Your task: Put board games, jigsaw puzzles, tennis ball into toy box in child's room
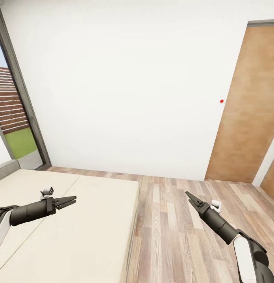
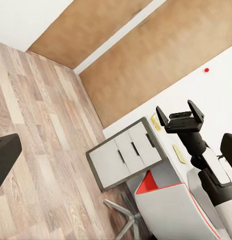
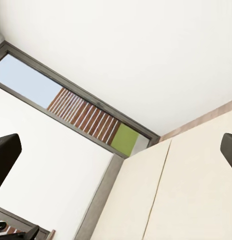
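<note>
Both arms hang empty: the left gripper (image 1: pixel 72 201) over the bare bed (image 1: pixel 74 236), the right gripper (image 1: pixel 191 197) above the plank floor (image 1: pixel 180 236). Each one's fingers are spread apart. Across the room stands the table (image 2: pixel 166 165) with its white drawers (image 2: pixel 128 152).

Beige bed (image 3: pixel 196 195) in two sections, dark-framed window (image 3: pixel 91 120), white wall (image 3: pixel 146 45), spread dark fingertips (image 3: pixel 6 155)
</note>
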Available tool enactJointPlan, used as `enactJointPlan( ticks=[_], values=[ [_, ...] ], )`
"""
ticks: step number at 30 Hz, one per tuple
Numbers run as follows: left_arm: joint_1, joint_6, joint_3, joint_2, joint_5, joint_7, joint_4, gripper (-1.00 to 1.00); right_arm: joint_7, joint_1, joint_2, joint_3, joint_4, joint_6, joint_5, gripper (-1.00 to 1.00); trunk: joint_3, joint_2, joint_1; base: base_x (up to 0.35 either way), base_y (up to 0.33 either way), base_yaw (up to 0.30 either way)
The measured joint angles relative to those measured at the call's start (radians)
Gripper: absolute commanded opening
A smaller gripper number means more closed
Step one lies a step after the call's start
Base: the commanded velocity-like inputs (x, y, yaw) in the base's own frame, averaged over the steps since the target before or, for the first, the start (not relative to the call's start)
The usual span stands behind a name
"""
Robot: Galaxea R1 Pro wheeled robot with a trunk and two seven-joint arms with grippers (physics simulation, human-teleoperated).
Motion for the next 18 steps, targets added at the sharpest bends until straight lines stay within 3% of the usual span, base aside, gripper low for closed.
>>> enactJointPlan(
  ticks=[10, 18],
  values=[
    [0.0, 0.001, 0.0, 0.0, 0.0, 0.0, 0.0, 1.0, -0.001, 0.0, 0.001, 0.0, 0.0, 0.0, 0.0, 1.0, 0.0, 0.0, 0.0, -0.022, 0.089, -0.025],
    [0.0, 0.0, 0.0, 0.0, 0.0, 0.0, 0.0, 1.0, -0.001, 0.0, 0.001, 0.0, 0.0, 0.0, 0.0, 1.0, 0.003, 0.0, 0.0, -0.008, 0.036, -0.171]
  ],
)
